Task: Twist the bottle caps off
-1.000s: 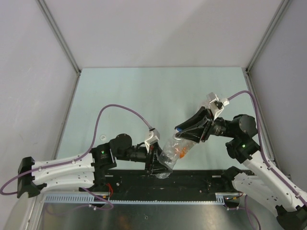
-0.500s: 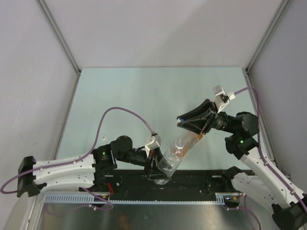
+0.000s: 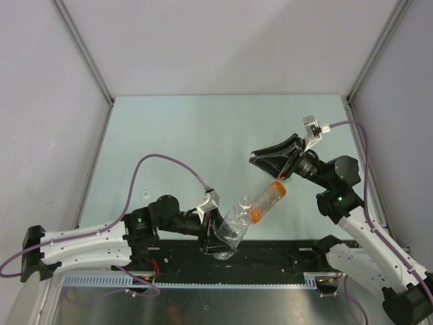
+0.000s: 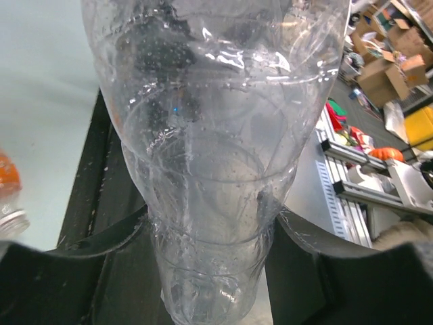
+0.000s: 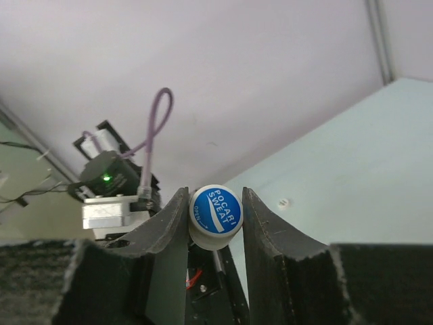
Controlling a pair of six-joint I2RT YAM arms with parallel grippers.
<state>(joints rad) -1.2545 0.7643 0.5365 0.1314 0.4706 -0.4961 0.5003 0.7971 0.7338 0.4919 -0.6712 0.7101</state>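
My left gripper (image 3: 216, 235) is shut on the base of the clear bottle (image 3: 237, 222) and holds it tilted toward the far right. In the left wrist view the bottle (image 4: 210, 135) fills the frame between the fingers (image 4: 81, 271). My right gripper (image 3: 260, 162) is shut on a cap (image 5: 215, 211) with white sides and a blue printed top, held clear of the bottle's mouth. The cap is hidden in the top view. The orange bottle (image 3: 269, 198) lies on the table past the clear bottle's top; it also shows in the left wrist view (image 4: 7, 179). The yellow-green bottle is out of view.
A small white round piece (image 3: 147, 192), perhaps a cap, lies on the table at the left; it also shows in the right wrist view (image 5: 283, 202). A black rail (image 3: 284, 252) runs along the near edge. Grey walls enclose the pale green table (image 3: 203, 128).
My right gripper has drawn back toward the far side from the clear bottle's mouth with the cap. My left gripper has shifted the bottle slightly nearer. The orange bottle now shows more fully.
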